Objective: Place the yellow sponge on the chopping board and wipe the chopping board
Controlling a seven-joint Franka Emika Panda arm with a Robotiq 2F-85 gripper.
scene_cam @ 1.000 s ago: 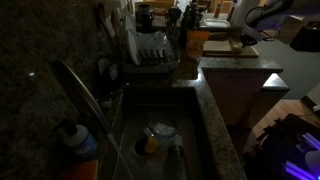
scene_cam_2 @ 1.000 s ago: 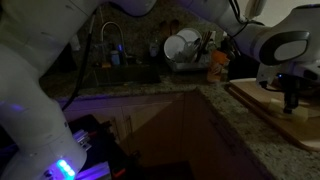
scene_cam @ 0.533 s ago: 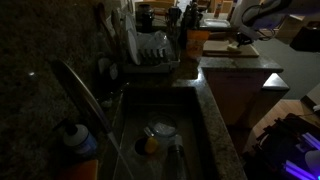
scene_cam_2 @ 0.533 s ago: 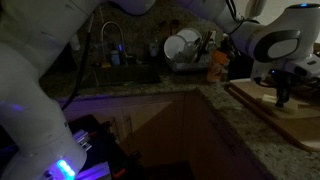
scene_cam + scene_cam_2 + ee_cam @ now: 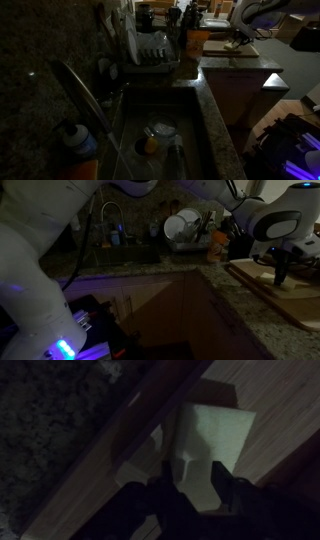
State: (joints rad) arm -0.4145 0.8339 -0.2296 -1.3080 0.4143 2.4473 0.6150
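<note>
In the wrist view the sponge (image 5: 215, 440) lay on the board (image 5: 275, 400), just inside its edge. That edge ran from top centre to lower left, with speckled countertop (image 5: 50, 430) beyond it at left and bare board open at upper right. The tool (image 5: 188, 492) hung over the sponge with a dark finger on either side.

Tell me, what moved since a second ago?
The gripper slid a little way across the chopping board, toward the side where the faucet is. The yellow sponge lies on the board under it. It is too dark to tell whether the gripper let go. The board and faucet stayed put.
</note>
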